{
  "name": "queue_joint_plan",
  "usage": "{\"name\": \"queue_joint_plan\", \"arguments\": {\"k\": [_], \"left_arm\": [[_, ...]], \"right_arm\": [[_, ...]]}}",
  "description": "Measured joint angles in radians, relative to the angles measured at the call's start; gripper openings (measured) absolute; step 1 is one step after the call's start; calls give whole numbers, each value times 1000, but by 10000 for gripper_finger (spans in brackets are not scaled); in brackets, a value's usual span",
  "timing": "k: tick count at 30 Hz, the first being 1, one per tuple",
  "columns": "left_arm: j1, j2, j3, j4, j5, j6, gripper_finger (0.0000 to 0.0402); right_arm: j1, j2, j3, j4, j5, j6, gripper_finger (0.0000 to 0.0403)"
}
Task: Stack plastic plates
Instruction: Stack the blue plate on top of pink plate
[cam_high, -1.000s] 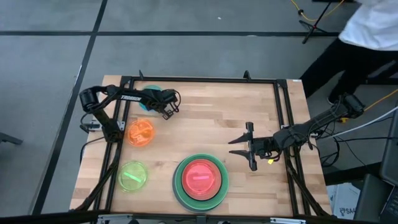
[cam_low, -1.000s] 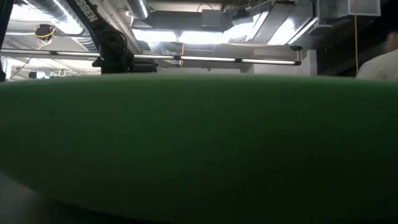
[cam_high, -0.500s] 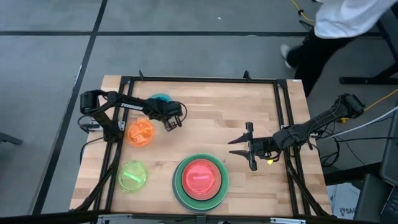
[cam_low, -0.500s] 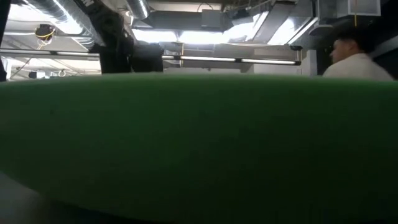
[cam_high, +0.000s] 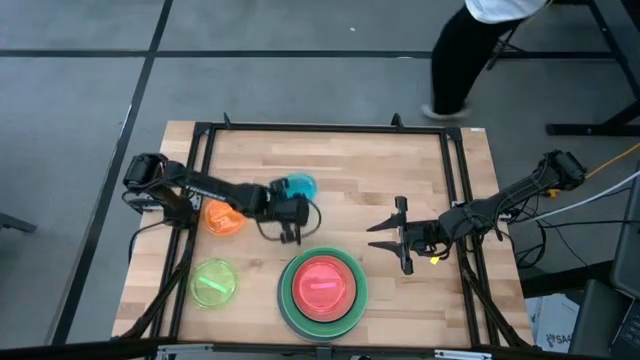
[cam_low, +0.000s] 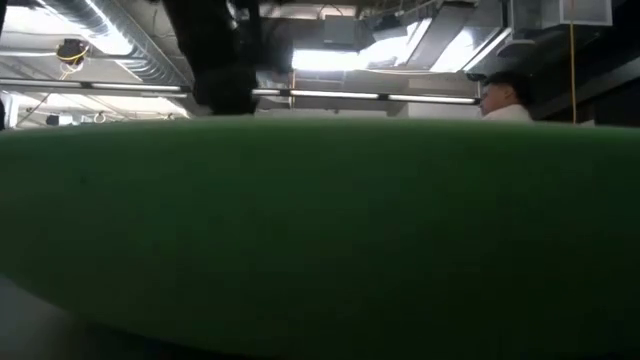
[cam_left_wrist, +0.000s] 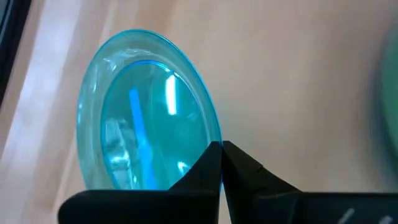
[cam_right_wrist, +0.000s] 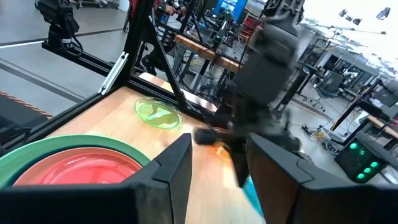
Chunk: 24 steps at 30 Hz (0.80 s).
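Note:
My left gripper (cam_high: 295, 203) is shut on the small translucent blue plate (cam_high: 298, 185), just beyond the far-left side of the stack. That stack (cam_high: 322, 290) stands near the table's near edge: a pink plate (cam_high: 323, 285) on top of terracotta, dark teal, light green and grey ones. The orange plate (cam_high: 220, 219) lies flat, partly under the left arm. The lime plate (cam_high: 213, 283) lies flat at the near left. My right gripper (cam_high: 402, 236) waits open to the right of the stack. The stack's green rim (cam_low: 320, 220) fills the low view. My left gripper pinches the blue plate's rim (cam_left_wrist: 210, 138) between its two shut fingertips (cam_left_wrist: 214, 163). The plate is lifted clear of the table and tilted, its hollow face turned toward the wrist camera.
A black frame (cam_high: 320, 128) runs round the wooden table. Bare wood shows between the stack and the far edge. A person (cam_high: 470, 40) walks past beyond the far edge. The left arm (cam_right_wrist: 264, 93) shows in the right wrist view to the right of the lime plate (cam_right_wrist: 158, 113).
My left gripper has carried the blue plate from the table's far left toward the right and the near edge, ending close to the stack; the plate stays lifted in its shut fingers. The person has walked leftward beyond the far edge.

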Motion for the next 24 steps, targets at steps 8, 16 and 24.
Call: {"name": "queue_joint_plan", "arguments": {"k": [8,16,24], "left_arm": [[-205,0,62,38,-14,0,2],[-367,2,73,214,-16,-5,2],[-491,3,73,389,-39,-2,2]], "right_arm": [[0,0,0,-5,0,-9,149],[0,0,0,-8,-1,62,149],[1,0,0,21,-28,152,149]]}}
